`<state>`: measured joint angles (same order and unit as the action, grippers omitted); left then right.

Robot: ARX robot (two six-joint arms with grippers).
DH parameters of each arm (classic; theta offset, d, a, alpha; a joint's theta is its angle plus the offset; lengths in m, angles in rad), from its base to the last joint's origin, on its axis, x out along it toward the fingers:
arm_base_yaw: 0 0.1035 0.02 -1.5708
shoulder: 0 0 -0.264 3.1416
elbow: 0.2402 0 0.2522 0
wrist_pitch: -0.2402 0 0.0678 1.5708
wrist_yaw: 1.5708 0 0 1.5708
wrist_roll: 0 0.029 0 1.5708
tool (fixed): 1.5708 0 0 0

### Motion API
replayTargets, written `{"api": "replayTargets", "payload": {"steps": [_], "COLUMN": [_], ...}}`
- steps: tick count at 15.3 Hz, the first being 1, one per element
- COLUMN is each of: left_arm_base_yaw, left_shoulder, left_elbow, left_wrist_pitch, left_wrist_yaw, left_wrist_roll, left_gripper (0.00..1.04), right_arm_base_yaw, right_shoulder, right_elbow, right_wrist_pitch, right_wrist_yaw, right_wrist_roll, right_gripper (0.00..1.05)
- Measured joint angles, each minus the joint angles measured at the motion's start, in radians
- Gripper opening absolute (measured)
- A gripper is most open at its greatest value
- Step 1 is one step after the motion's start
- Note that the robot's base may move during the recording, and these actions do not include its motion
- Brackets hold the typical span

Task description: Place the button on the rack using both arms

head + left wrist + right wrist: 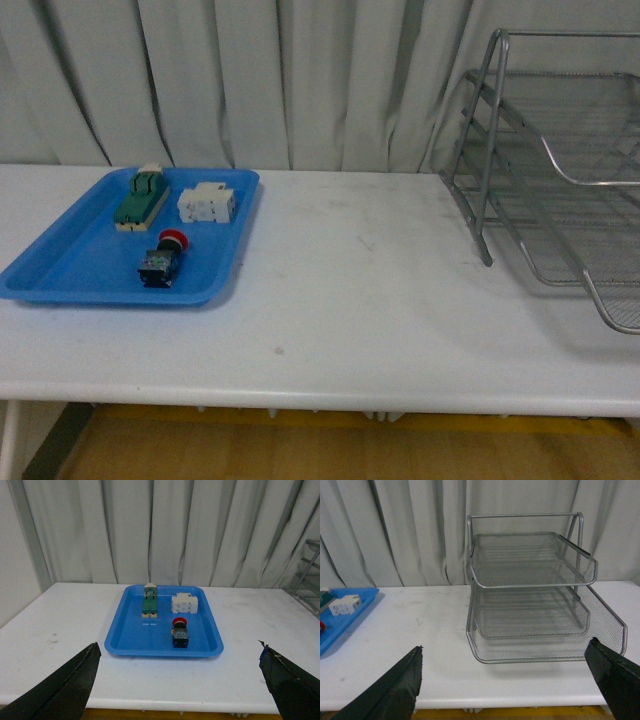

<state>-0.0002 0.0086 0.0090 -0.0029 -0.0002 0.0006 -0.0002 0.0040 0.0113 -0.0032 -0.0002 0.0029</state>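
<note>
button (163, 258): open above | green block (141, 197), white part (206, 204) behind | rack (585, 115): tier fronts open

One white rectangular table (380, 300) is seen. One flat blue plastic tray (85, 262) is counted on it, toward the left edge of the surface. Three small parts are counted in the tray: one push-button switch (163, 260) with a round red cap on a black-and-blue body, one green rectangular block (142, 197) and one white blocky part (207, 204). One silver metal wire-mesh letter rack (530, 575) with a tubular frame is counted toward the right edge of the surface, and two mesh tiers are counted in it. Two dark fingers (65, 690) are shown of the left gripper (178, 646), and two dark fingers (390, 690) of the right gripper (505, 644).
</note>
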Motion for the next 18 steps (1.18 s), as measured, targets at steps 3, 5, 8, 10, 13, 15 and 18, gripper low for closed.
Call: {"api": "replayTargets", "payload": {"steps": [3,5,8,10,13,15,18], "left_arm_base_yaw": [-0.008,-0.099,0.065,0.079,0.053,0.055,0.027], "left_shoulder": [0.009,0.302,0.612,0.962,1.464,1.74,1.939], "left_elbow": [0.01,0.182,0.278,0.435,0.767,0.998,1.21], "left_wrist_pitch": [-0.044,-0.314,-0.003,0.239,0.261,0.159,0.054], "left_wrist_yaw": [-0.022,-0.229,-0.09,-0.005,0.034,0.03,0.062], "left_wrist_roll": [-0.018,-0.263,-0.354,-0.302,-0.196,-0.155,-0.122], "left_gripper": [0.98,0.98,0.98,0.98,0.98,0.98,0.98], "right_arm_base_yaw": [0.0,0.0,0.0,0.0,0.0,0.0,0.0], "right_shoulder": [0.0,0.0,0.0,0.0,0.0,0.0,0.0], "right_elbow": [0.0,0.0,0.0,0.0,0.0,0.0,0.0], "right_wrist_pitch": [0.0,0.001,0.0,0.0,0.0,0.0,0.0], "right_wrist_yaw": [0.0,0.0,0.001,0.001,0.001,0.001,0.001], "right_wrist_roll": [0.0,0.0,0.0,0.0,0.0,0.0,0.0], "right_gripper": [0.98,0.98,0.98,0.98,0.98,0.98,0.98]}}
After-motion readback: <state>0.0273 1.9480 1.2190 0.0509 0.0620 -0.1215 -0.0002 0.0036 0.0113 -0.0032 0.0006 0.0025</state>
